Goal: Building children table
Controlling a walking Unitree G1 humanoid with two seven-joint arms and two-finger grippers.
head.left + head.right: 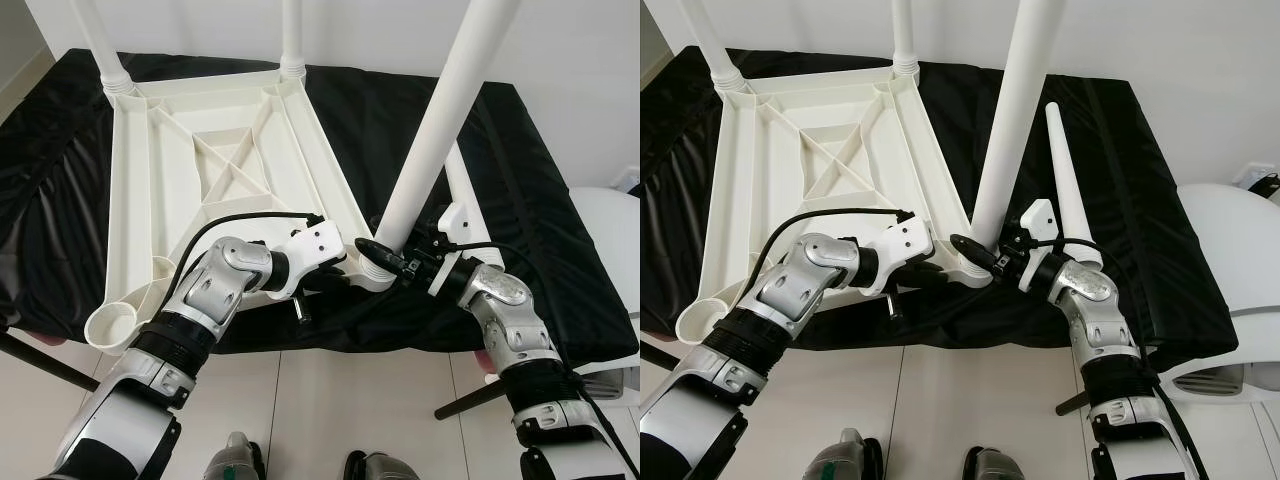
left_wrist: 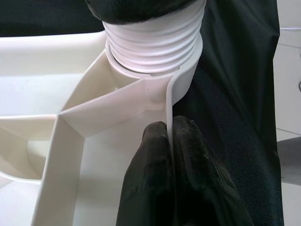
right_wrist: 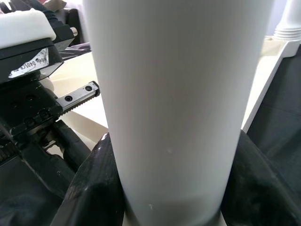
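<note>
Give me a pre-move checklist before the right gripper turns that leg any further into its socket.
1. Tabletop lies upside down on the black cloth: ok.
2. Left gripper pinches the tabletop rim beside the socket: ok.
3. Right gripper is shut on the leg near its base: ok.
4. Leg thread is fully seated: not ok, thread ridges show above the socket.
5. Leg stands straight in the socket: cannot tell; it leans in the head views.
6. Empty socket and spare leg wait for the last leg: ok.
</note>
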